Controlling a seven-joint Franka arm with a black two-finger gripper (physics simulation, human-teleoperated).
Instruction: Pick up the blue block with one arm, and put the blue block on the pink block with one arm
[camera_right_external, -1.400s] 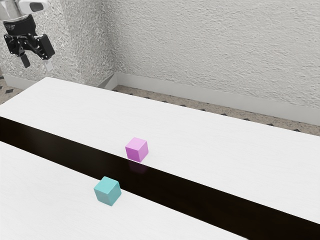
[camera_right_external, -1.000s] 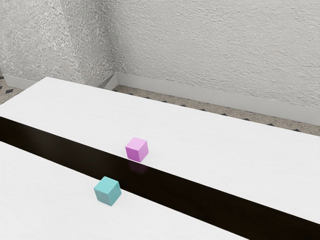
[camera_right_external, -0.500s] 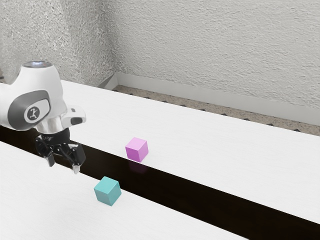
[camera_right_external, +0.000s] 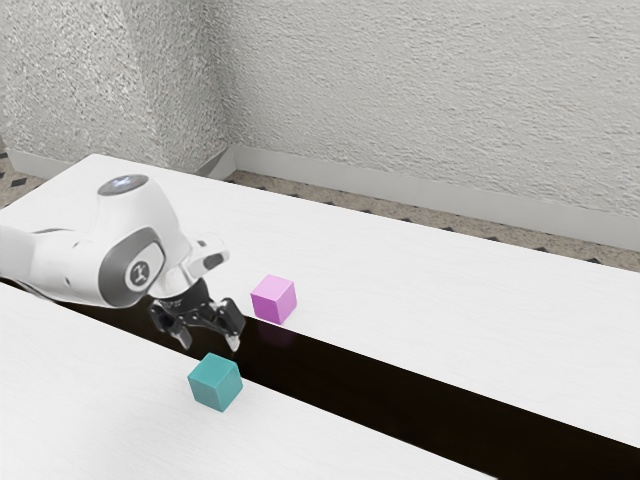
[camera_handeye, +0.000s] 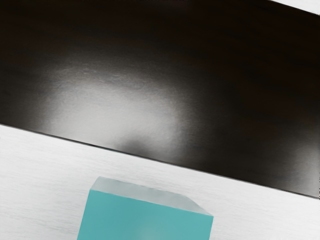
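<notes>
A teal-blue block (camera_right_external: 215, 381) rests on the white table near the edge of a black stripe (camera_right_external: 330, 370). In the wrist view the blue block (camera_handeye: 145, 215) lies just under my hand, beside the stripe. A pink block (camera_right_external: 273, 298) sits on the far edge of that stripe, a short way behind and toward the exterior view's right of the blue one. My gripper (camera_right_external: 208, 341) hangs open just above the blue block, fingers pointing down, nothing between them.
The white table (camera_right_external: 450, 290) stretches wide toward the exterior view's right. My white arm (camera_right_external: 90, 265) reaches in low over the table from the exterior view's left. A textured grey wall stands behind.
My arm has swung from the exterior view's left toward the right, bringing the open gripper from beside the stripe to just above the blue block. Both blocks stayed put.
</notes>
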